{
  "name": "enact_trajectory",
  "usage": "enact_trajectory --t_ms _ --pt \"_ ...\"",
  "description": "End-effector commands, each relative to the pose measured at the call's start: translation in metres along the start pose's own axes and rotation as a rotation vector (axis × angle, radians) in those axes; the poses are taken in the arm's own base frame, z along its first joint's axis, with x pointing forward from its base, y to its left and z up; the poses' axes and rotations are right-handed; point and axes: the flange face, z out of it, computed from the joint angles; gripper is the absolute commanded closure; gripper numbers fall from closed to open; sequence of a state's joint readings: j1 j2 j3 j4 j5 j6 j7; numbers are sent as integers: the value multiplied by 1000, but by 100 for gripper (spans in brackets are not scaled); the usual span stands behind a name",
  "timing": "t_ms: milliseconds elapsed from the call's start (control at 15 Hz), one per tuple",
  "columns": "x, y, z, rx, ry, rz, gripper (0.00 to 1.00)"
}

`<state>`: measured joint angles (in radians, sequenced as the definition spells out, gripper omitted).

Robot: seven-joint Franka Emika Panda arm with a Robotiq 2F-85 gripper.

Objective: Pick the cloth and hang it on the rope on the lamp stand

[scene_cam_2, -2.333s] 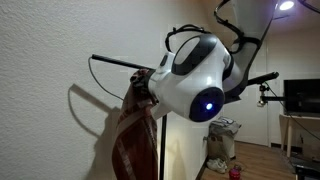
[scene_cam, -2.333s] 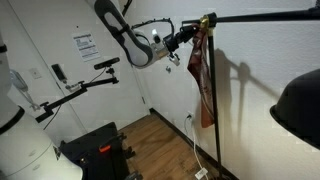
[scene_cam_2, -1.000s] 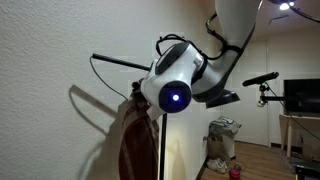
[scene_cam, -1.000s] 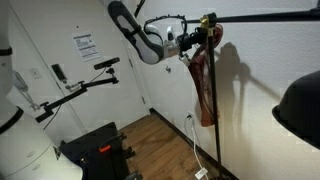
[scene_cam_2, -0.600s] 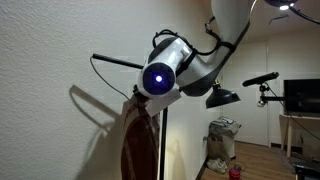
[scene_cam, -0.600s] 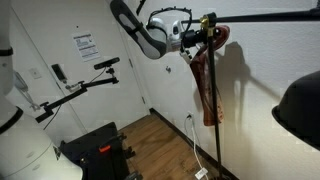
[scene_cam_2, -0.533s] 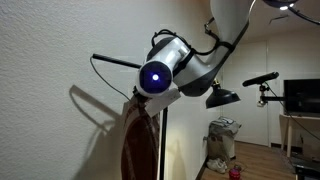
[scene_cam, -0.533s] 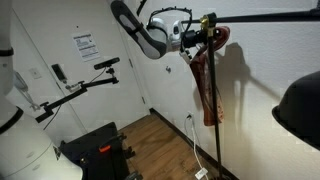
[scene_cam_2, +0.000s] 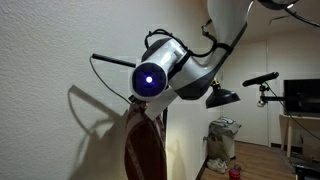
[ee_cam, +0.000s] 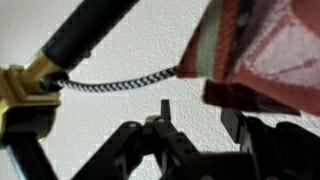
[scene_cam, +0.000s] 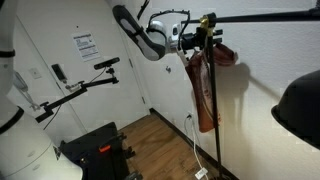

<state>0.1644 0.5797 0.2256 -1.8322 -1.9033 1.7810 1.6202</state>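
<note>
In the wrist view the rust-red cloth (ee_cam: 268,48) drapes over the far end of the thin braided rope (ee_cam: 120,84). The rope runs from the brass joint (ee_cam: 20,88) of the lamp stand. My gripper (ee_cam: 200,125) sits just below, open, with bare wall between its fingers and the cloth's lower edge just above the right finger (ee_cam: 238,122). In an exterior view my gripper (scene_cam: 199,40) is at the stand's top, and the cloth (scene_cam: 205,88) hangs down along the pole (scene_cam: 215,130), bulging to its right. The cloth (scene_cam_2: 143,150) also shows beside the pole (scene_cam_2: 163,145).
The stand's long horizontal bar (scene_cam: 270,16) reaches out at the top. A black lamp shade (scene_cam: 300,108) fills the near corner. A black jointed arm with a camera (scene_cam: 75,88) stands by the wall, a black case (scene_cam: 95,150) lies on the floor, and a cable (scene_cam: 194,135) runs to the socket.
My jaws have parted and let go of the cloth. The cloth has dropped a little, now hanging by itself and spreading to the right of the pole.
</note>
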Motion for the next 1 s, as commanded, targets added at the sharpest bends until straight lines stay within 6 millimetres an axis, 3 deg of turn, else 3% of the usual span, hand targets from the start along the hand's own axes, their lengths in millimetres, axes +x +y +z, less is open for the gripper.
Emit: enact_trajectory --t_ms 0,133,533,933 --pt "5 -6 -8 3 29 -65 12" --pt "5 -10 -17 1 58 -79 0" --pt "7 -10 -55 -24 282 -77 0" --pt "0 -6 -82 -7 335 -50 0"
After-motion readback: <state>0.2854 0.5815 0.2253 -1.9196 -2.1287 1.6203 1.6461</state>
